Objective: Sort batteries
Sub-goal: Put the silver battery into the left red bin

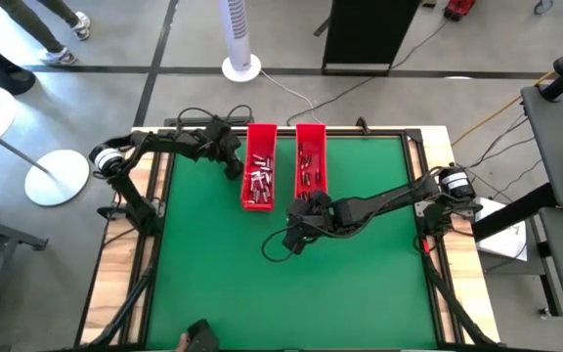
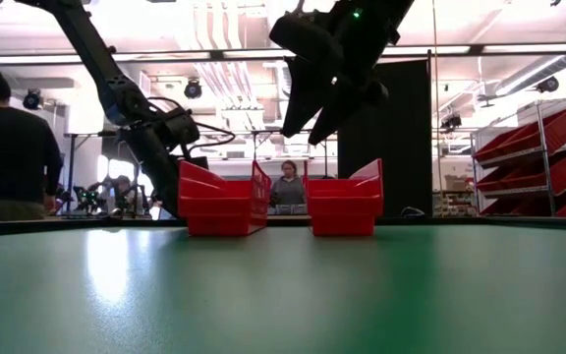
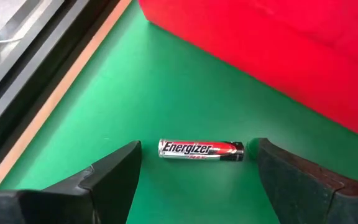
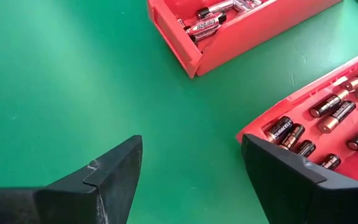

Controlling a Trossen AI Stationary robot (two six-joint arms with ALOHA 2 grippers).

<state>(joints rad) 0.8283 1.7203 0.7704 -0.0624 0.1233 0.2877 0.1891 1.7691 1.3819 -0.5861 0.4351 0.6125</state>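
Two long red trays stand side by side at the table's far middle. The left tray [image 1: 260, 166] holds silvery batteries [image 4: 205, 23]; the right tray [image 1: 311, 161] holds dark, copper-ended batteries [image 4: 328, 109]. One silver, red and black battery [image 3: 201, 150] lies on its side on the green mat, just left of the left tray. My left gripper [image 3: 197, 169] is low over it, open, one finger beyond each end, touching neither. My right gripper [image 1: 299, 227] hangs open and empty [image 4: 191, 143] well above the mat, by the right tray's near end [image 2: 312, 113].
The green mat [image 1: 291, 284] is bare across the near half. A black rail and wooden border [image 3: 48, 81] run close along the left of the lone battery. The left tray's red wall [image 3: 272, 56] rises right behind it. People stand in the room beyond the far edge.
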